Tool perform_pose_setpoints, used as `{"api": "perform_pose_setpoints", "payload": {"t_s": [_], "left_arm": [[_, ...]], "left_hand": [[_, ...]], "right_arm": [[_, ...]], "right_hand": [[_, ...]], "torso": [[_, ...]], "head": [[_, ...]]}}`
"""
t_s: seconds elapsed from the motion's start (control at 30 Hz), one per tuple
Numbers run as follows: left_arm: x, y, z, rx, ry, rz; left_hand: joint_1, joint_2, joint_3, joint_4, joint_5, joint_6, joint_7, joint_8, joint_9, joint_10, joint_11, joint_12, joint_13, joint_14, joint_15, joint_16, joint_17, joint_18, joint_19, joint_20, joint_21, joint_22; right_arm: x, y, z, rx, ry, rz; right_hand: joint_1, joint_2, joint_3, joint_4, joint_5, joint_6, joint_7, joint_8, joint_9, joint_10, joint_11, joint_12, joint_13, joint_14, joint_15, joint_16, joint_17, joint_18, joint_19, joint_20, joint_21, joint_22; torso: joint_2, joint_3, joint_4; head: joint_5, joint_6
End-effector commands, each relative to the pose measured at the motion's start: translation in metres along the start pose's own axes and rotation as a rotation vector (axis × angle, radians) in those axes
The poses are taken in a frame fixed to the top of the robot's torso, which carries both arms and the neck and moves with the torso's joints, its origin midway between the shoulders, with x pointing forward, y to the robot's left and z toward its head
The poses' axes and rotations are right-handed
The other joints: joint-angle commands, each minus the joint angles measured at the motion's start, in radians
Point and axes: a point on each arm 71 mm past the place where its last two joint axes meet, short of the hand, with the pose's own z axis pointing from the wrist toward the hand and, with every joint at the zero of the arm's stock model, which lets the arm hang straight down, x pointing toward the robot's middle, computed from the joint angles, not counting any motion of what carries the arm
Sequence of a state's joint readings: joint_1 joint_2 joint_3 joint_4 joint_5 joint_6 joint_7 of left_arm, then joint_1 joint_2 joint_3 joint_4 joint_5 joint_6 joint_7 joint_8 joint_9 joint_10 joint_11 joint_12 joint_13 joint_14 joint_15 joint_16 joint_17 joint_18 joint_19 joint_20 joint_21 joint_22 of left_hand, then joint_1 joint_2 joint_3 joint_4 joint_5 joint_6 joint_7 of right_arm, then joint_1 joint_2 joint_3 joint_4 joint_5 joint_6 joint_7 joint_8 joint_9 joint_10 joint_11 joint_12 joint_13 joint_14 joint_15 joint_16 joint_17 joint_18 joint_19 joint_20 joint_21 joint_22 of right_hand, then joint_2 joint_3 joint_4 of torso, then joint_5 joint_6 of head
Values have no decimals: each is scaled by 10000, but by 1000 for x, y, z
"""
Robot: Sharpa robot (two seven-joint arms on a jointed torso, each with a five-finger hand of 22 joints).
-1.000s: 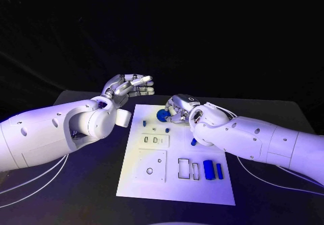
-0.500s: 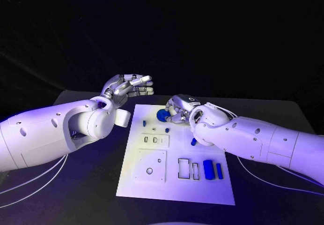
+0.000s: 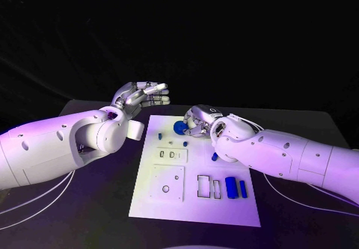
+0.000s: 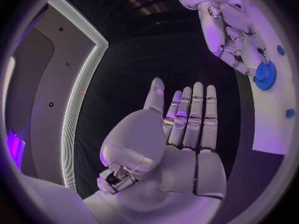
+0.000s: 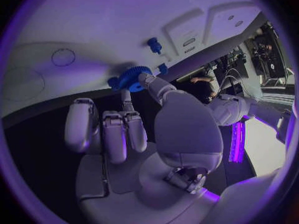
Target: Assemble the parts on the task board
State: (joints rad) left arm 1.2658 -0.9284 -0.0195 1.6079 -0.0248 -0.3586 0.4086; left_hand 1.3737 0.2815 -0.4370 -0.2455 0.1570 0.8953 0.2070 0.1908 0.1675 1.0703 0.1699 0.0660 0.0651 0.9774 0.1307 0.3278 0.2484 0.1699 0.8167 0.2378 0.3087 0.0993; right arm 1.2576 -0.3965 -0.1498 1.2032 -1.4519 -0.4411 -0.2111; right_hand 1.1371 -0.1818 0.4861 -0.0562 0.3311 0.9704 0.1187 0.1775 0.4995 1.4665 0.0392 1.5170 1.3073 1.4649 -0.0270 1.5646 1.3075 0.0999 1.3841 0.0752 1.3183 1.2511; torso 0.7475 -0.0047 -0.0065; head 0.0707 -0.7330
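Task board point(image 3: 196, 207), a white plate, lying in the middle of the black surface point(image 3: 90, 218). On its far end, a blue gear point(image 3: 180, 127), pinched between thumb and fingertip of the right hand point(image 3: 197, 122), other fingers curled beside it; touching the board or just above it, cannot tell. Same gear seen in the right wrist view point(image 5: 129, 77), at the fingertips against the white plate. Left hand point(image 3: 142, 96) raised beyond the board's far left corner, well apart from the gear, fingers straight and held side by side, holding nothing; in the left wrist view point(image 4: 177, 139) palm bare. Near the gear, a small blue peg point(image 3: 159, 136) on the left and a tiny blue piece point(image 3: 185, 143) closer to the middle. Another blue part point(image 3: 215, 156) just beside the right forearm, partly hidden. At the near right of the board, two blue cylinders lying side by side, next to two outlined rectangular slots point(image 3: 208, 187). Left of those, a raised square panel point(image 3: 167, 183) with small holes, and farther back a smaller panel point(image 3: 171, 155) with two slots.
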Motion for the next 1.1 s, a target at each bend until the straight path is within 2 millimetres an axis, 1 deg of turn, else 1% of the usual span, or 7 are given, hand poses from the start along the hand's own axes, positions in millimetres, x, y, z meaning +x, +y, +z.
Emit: {"api": "perform_pose_setpoints", "payload": {"t_s": [0.03, 0.23, 0.4, 0.63, 0.8, 1.1], "left_arm": [[1, -1, 0, 72, 129, -75], [1, -1, 0, 69, 127, -74], [0, -1, 0, 66, 115, -69], [-1, -1, 0, 60, 96, -60], [-1, -1, 0, 56, 90, -57], [-1, -1, 0, 52, 86, -55]], "left_hand": [[-8, 78, -177, -69, -66, -46, -9, -26, 9, -57, -10, -15, 13, -45, -7, -51, 9, 126, 8, 44, -56, -9], [-15, 78, -180, -77, -68, -55, -5, -30, 10, -69, -6, -19, 11, -45, -5, -56, 16, 125, 8, 45, -56, -12], [-15, 78, -180, -77, -68, -55, -5, -30, 10, -69, -6, -19, 11, -45, -5, -56, 16, 125, 8, 45, -56, -12], [-15, 78, -180, -77, -68, -55, -5, -30, 10, -69, -6, -19, 11, -45, -5, -56, 16, 125, 8, 45, -56, -12], [-15, 78, -180, -77, -68, -55, -5, -30, 10, -69, -6, -19, 11, -45, -5, -56, 16, 125, 8, 45, -56, -12], [-15, 78, -180, -77, -68, -55, -5, -30, 10, -69, -6, -19, 11, -45, -5, -56, 16, 125, 8, 45, -56, -12]], "right_arm": [[3, -1, -1, 77, 115, -78], [2, -2, -2, 94, 51, -69], [2, -4, -3, 155, 6, -90], [1, -6, -4, 239, -65, -102], [0, -8, -5, 279, -99, -105], [-1, -9, -6, 311, -155, -100]], "right_hand": [[-75, -44, 61, 36, -78, -43, 17, -34, 7, 511, 6, -24, 1889, 1056, -9, 60, 2622, -176, 15, 35, -26, 16], [-75, -44, 61, 36, -78, -43, 17, -34, 7, 511, 6, -24, 1889, 1056, -9, 60, 2622, -176, 15, 35, -26, 16], [-80, -49, 64, 41, -90, -40, 17, -35, 7, 515, 7, -20, 1895, 1059, -6, 62, 2633, -178, 20, 38, -22, 25], [-86, -51, 69, 49, -100, -33, 17, -35, 8, 516, 8, -18, 1897, 1059, -5, 62, 2633, -179, 22, 40, -20, 29], [-86, -51, 69, 49, -100, -33, 17, -35, 8, 516, 8, -18, 1897, 1059, -5, 62, 2633, -179, 22, 40, -20, 29], [-97, -59, 72, 60, -113, -23, 17, -33, 10, 516, 9, -19, 1897, 1059, -3, 62, 2633, -183, 32, 42, -9, 47]], "torso": [[-7, 1, -5], [-5, 7, -4], [-1, 2, 2], [5, 4, 1], [1, -2, 5], [3, -5, 7]], "head": [[-4, 6], [-11, 16], [-26, 22], [-43, 33], [-52, 21], [-71, 44]]}}
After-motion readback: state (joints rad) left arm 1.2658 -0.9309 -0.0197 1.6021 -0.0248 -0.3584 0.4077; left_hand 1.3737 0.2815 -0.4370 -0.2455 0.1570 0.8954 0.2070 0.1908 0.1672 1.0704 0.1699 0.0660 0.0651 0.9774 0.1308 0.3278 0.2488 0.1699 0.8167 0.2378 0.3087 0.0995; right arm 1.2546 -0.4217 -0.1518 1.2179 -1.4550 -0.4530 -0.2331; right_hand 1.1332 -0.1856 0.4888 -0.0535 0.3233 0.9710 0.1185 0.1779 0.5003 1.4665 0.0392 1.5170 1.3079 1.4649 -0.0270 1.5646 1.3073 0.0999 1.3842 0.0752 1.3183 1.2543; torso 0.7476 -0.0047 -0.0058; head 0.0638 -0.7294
